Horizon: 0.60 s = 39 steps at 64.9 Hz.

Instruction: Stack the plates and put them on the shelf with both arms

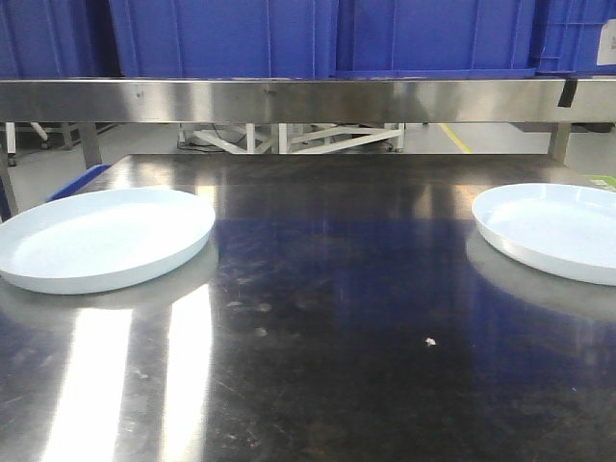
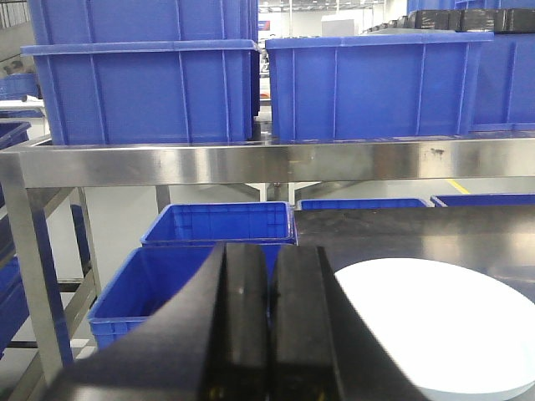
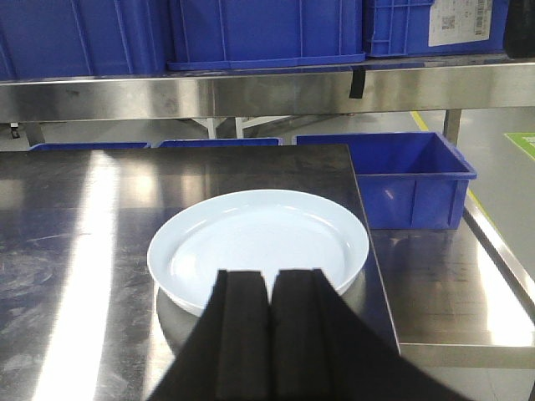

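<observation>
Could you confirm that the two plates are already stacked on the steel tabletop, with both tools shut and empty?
Not quite: the front view shows the plates lying apart, left plate and right plate, on the tabletop. The left tool and right tool are shut and empty.

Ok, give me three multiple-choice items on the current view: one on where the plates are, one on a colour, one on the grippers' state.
1. Where are the left plate and the right plate?
A) stacked together
B) apart on the tabletop
C) on the floor

2. What colour are the crates on the shelf?
A) green
B) grey
C) blue

3. The left gripper and the right gripper are:
A) both shut, empty
B) both open
C) each shut on a plate

Answers:
1 B, the front view shows bare steel between them.
2 C, every view shows them blue.
3 A, in each wrist view the fingers meet with nothing between.
</observation>
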Each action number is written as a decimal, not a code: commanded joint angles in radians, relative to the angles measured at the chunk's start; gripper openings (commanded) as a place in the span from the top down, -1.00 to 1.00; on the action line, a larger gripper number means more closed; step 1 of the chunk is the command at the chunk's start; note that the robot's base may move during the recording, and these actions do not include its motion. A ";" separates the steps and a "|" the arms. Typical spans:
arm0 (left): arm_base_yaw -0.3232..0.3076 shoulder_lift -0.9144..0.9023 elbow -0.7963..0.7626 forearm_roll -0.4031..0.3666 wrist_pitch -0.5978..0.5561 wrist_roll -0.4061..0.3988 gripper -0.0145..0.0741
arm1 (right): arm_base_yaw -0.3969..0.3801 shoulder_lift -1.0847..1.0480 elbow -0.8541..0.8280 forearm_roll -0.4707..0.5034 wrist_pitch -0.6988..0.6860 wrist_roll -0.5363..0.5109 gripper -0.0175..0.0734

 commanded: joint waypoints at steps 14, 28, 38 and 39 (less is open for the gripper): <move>0.005 -0.022 0.000 -0.007 -0.092 -0.007 0.49 | 0.002 -0.016 -0.001 -0.009 -0.091 0.000 0.51; 0.005 0.012 -0.082 -0.007 0.002 -0.007 0.49 | 0.002 -0.016 -0.001 -0.009 -0.091 0.000 0.51; 0.005 0.096 -0.195 -0.012 0.134 -0.007 0.49 | 0.002 -0.016 -0.001 -0.009 -0.091 0.000 0.51; 0.005 0.106 -0.206 -0.014 0.141 -0.007 0.49 | 0.002 -0.016 -0.001 -0.009 -0.091 0.000 0.51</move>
